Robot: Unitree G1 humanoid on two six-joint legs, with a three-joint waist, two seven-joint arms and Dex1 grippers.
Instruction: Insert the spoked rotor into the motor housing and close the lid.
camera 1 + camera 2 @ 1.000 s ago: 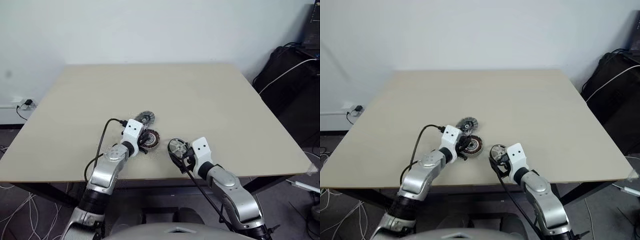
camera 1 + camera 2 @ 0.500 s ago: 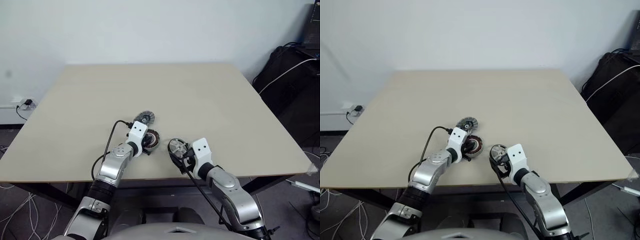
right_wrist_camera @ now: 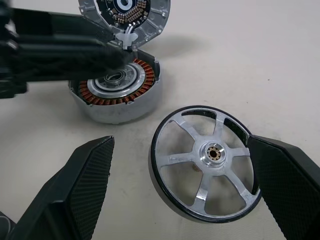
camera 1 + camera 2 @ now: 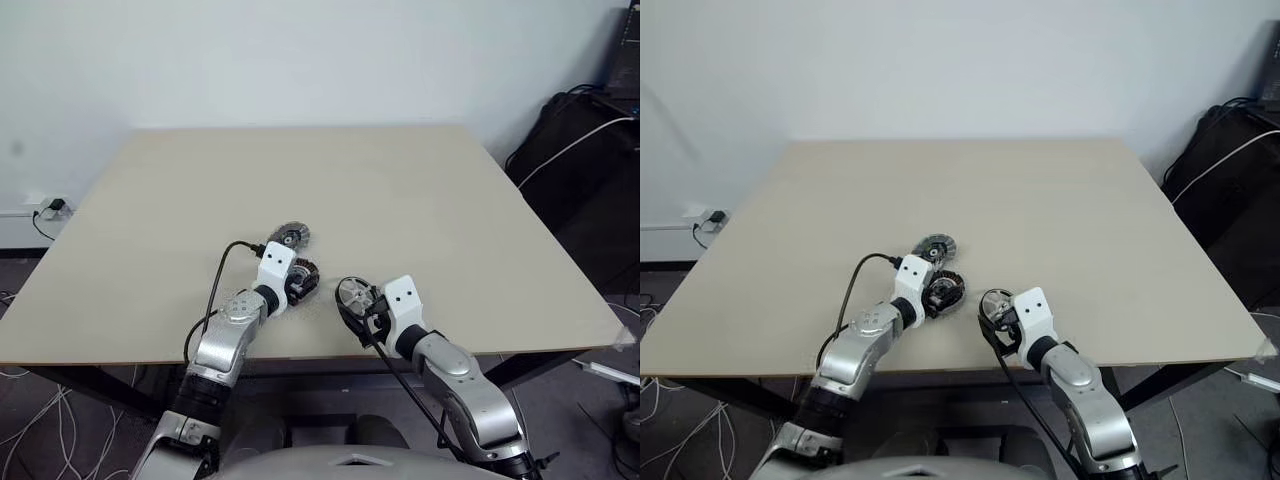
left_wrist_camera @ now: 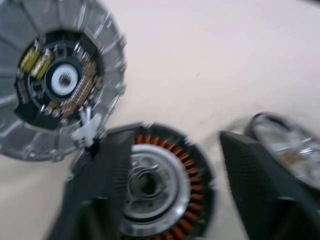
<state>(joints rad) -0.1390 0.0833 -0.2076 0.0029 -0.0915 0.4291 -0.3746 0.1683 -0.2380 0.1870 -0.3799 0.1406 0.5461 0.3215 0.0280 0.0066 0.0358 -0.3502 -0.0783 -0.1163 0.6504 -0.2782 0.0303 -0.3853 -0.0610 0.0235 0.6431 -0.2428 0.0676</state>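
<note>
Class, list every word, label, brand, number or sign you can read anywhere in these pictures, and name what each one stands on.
None can be read.
Silver spoked rotor with dark rim: bare metal, no marking.
Round motor housing with copper-brown windings: no lettering.
Flat grey ribbed-edge lid: small parts inside, blurred, no legible text.
White wrist casings of both arms: two dark dots each, no writing.

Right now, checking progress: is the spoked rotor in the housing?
Out. The spoked rotor lies flat on the table beside the motor housing.

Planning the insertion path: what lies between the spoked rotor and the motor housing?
Bare tabletop. In the right wrist view, nothing lies between the spoked rotor and the motor housing.
</note>
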